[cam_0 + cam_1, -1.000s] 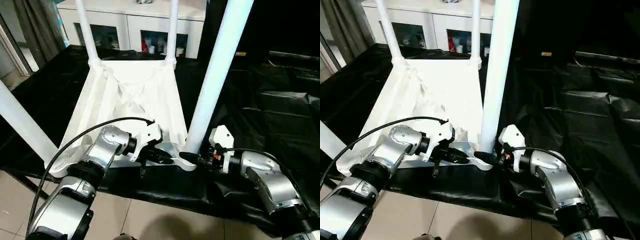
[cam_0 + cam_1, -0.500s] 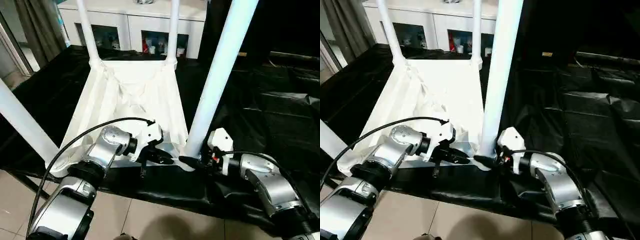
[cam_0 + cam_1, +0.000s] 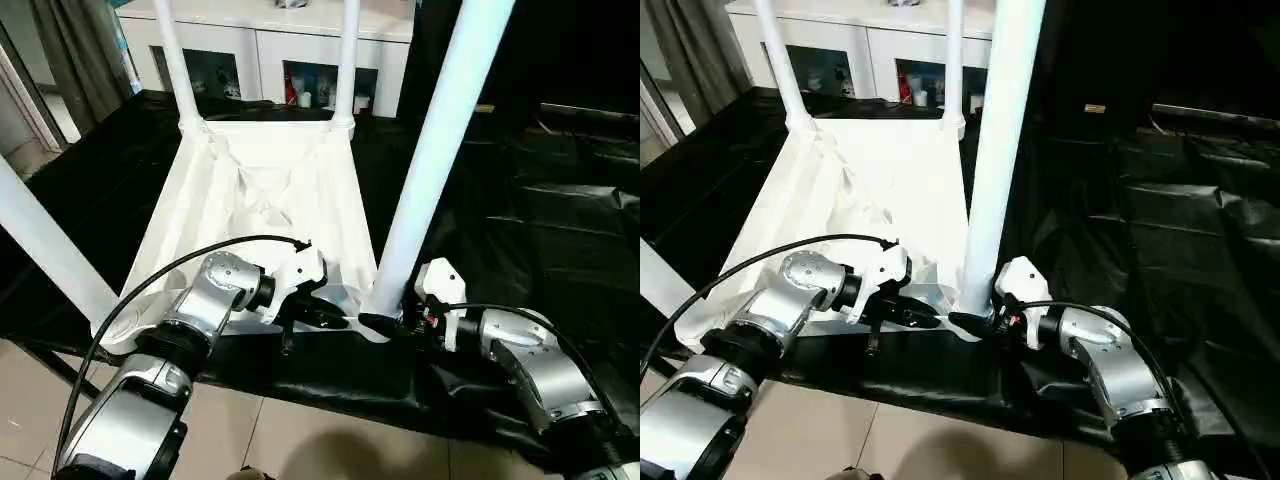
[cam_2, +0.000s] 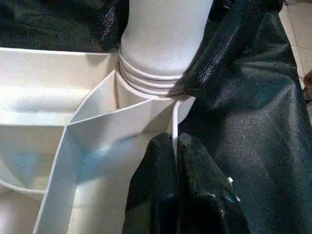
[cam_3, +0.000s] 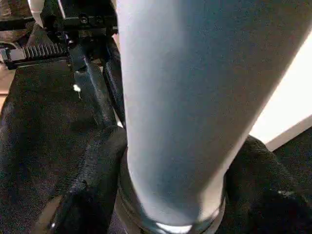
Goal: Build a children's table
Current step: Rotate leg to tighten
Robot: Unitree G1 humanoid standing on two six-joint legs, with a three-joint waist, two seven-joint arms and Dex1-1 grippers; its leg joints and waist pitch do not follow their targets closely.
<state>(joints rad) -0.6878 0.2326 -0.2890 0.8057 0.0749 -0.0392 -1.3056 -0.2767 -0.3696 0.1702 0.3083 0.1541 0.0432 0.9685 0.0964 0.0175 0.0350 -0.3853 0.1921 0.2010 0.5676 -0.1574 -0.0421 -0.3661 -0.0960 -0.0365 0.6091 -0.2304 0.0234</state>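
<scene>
The children's table [image 3: 265, 205] lies upside down on the black sheet [image 3: 540, 200], its ribbed underside facing me and 4 legs standing up from its corner sockets. My left gripper [image 4: 174, 146] is clenched on the thin rim of the top, right beside the near right socket. My right gripper [image 3: 385, 322] wraps the base of the near right leg [image 3: 430, 150], a black finger [image 5: 90, 175] on either side of it. A white cabinet [image 3: 270, 45] stands behind.
</scene>
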